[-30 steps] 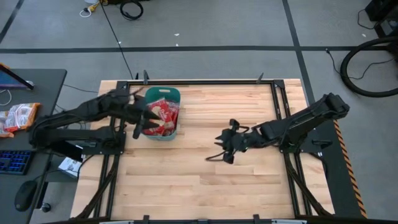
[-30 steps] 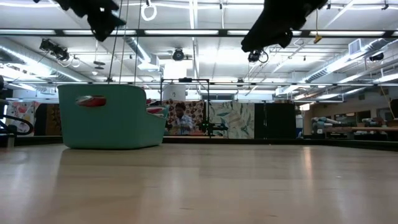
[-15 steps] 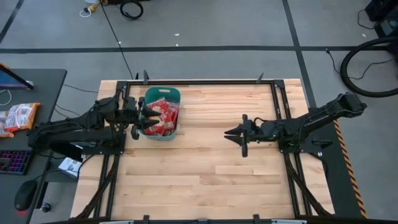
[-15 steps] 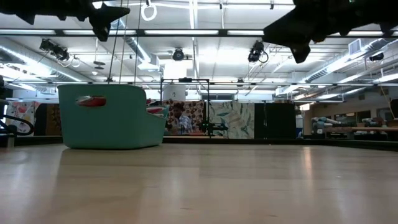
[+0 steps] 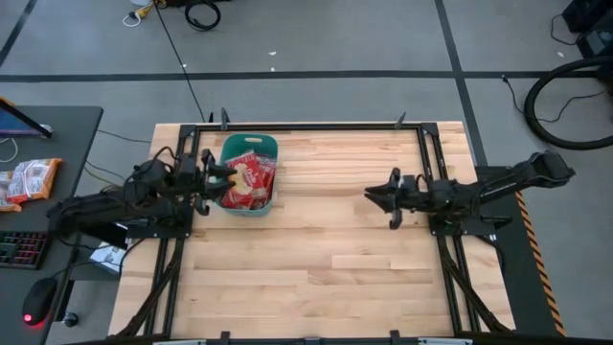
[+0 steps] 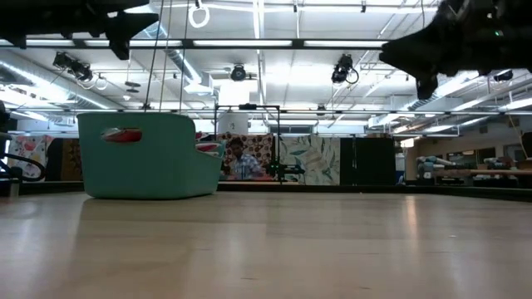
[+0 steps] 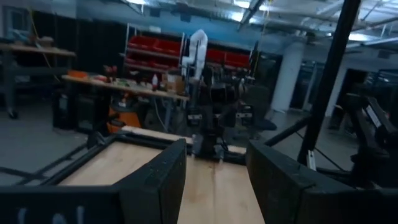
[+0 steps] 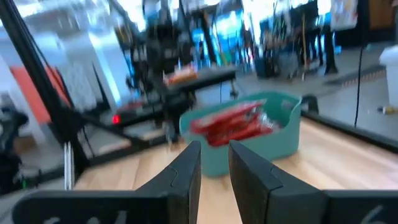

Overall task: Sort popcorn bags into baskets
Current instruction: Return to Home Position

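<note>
The teal basket [image 5: 251, 209] stands on the table's far left part, filled with red popcorn bags [image 5: 251, 177]. The low view shows the basket [image 6: 150, 158] with a red bag behind its slot handle [image 6: 123, 134]. My left gripper [image 5: 228, 175] hovers open and empty at the basket's left rim, raised above the table [image 6: 125, 21]; its wrist view shows bare wood between the fingers [image 7: 217, 186] and the room beyond. My right gripper [image 5: 376, 196] hangs open and empty over the table's right half, well apart from the basket [image 8: 273, 140] and bags [image 8: 233, 121].
Bare wood lies between the basket and my right gripper and across the near half of the table. Black frame rails [image 5: 431, 172] run along the table's sides. Orange-and-white snack packets [image 5: 29, 179] lie on a desk off the left edge. A person [image 6: 241, 158] shows far behind.
My right gripper has drawn back from the table's middle toward the right edge and risen. My left gripper has risen slightly at the basket's left rim. The basket and its bags have stayed where they were.
</note>
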`<action>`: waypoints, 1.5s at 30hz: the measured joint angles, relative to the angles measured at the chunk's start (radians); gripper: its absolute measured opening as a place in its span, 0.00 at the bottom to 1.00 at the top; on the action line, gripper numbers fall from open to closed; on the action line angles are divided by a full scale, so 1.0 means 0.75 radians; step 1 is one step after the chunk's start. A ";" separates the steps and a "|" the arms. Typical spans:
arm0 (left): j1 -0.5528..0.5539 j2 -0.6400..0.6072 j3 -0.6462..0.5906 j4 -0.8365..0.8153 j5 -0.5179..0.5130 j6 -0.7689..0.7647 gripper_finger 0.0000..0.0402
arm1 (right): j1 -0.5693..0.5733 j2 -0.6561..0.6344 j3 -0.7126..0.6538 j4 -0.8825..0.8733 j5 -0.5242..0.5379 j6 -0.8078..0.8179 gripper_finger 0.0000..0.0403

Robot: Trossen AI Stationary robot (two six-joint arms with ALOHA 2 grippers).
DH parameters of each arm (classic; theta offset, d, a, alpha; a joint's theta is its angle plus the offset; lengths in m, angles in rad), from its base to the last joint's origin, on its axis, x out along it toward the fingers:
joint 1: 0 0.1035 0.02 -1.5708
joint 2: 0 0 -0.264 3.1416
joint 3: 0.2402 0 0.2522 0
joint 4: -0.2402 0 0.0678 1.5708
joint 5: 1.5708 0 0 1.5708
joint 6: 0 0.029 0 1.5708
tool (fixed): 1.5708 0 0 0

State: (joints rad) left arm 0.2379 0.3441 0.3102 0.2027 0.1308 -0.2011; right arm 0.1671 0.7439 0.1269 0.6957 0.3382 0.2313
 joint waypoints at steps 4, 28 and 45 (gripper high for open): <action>0.000 -0.088 -0.097 0.070 -0.047 0.014 0.43 | -0.033 -0.023 -0.159 0.281 0.001 -0.008 0.21; 0.001 -0.453 -0.276 0.046 -0.051 0.115 0.25 | -0.063 -0.216 -0.161 0.248 0.157 -0.163 0.21; 0.001 -0.443 -0.370 0.098 0.241 0.056 0.03 | -0.063 -0.216 -0.161 0.248 0.146 -0.162 0.21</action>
State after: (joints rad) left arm 0.2386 0.0122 0.0328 0.2762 0.3115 -0.1590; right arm 0.1200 0.5819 0.0059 0.8814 0.4477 0.1097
